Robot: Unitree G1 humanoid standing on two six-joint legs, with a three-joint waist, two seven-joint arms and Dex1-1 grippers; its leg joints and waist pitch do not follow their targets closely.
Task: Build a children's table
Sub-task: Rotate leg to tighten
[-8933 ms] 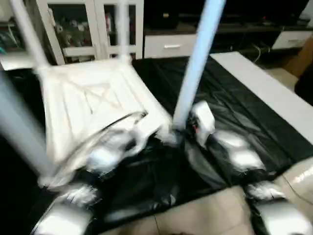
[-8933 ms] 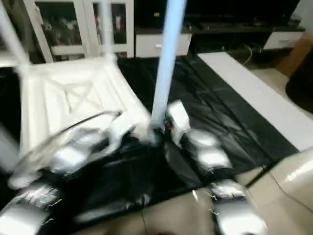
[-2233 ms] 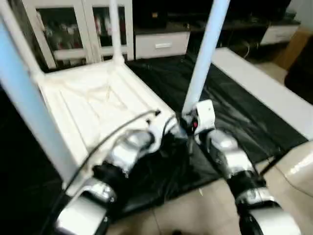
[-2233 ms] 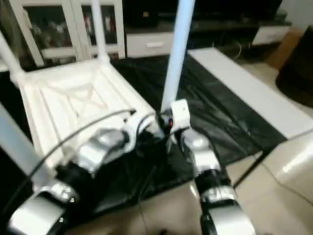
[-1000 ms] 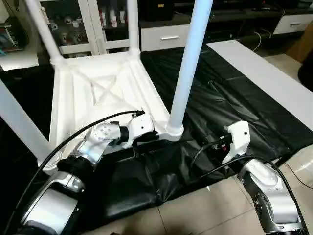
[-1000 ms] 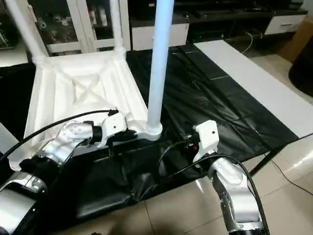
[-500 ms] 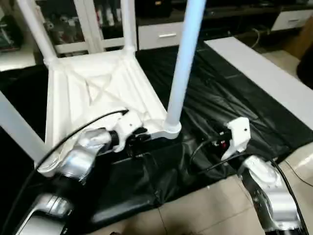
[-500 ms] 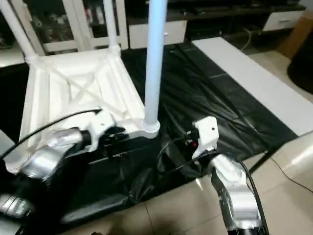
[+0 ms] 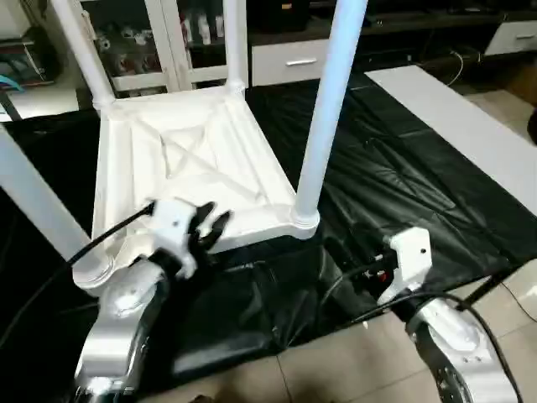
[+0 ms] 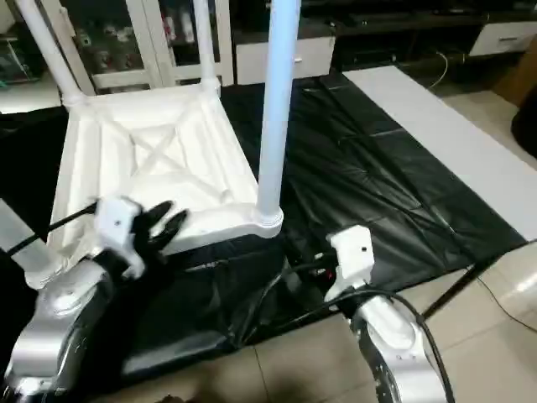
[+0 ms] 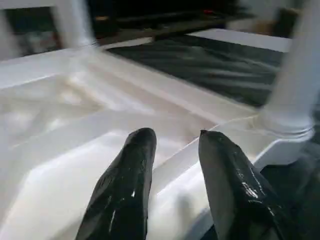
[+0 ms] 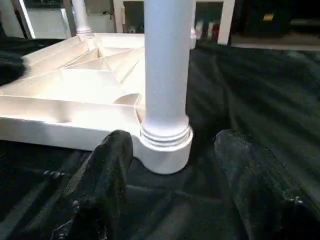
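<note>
- The tabletop point(image 9: 197, 172) lay upside down on a black sheet point(image 9: 394, 180), its X-shaped ribs facing up; all places below are given from this tabletop.
- Four legs stood upright in its corner sockets: the near-right leg point(image 9: 323, 117) rose from the corner closest to the right arm; a far-right leg point(image 9: 236, 42) and a far-left leg point(image 9: 81, 50) stood at the back corners; the near-left leg point(image 9: 33, 206) stood at the front corner on the left.
- The left gripper point(image 11: 172, 172) was over the near edge of the tabletop, left of the near-right leg; its two black fingers point(image 11: 125, 185) were spread apart, holding nothing; whether they touched the rim could not be told.
- The right gripper point(image 12: 170, 185) sat off the tabletop, just in front of the near-right socket point(image 12: 165, 147); its fingers point(image 12: 105, 175) were wide apart, one to each side of the socket, not touching it.
- Behind the tabletop stood a white cabinet point(image 9: 164, 42) with glass doors; a white board point(image 9: 457, 126) lay beyond the sheet, well off the right side.
</note>
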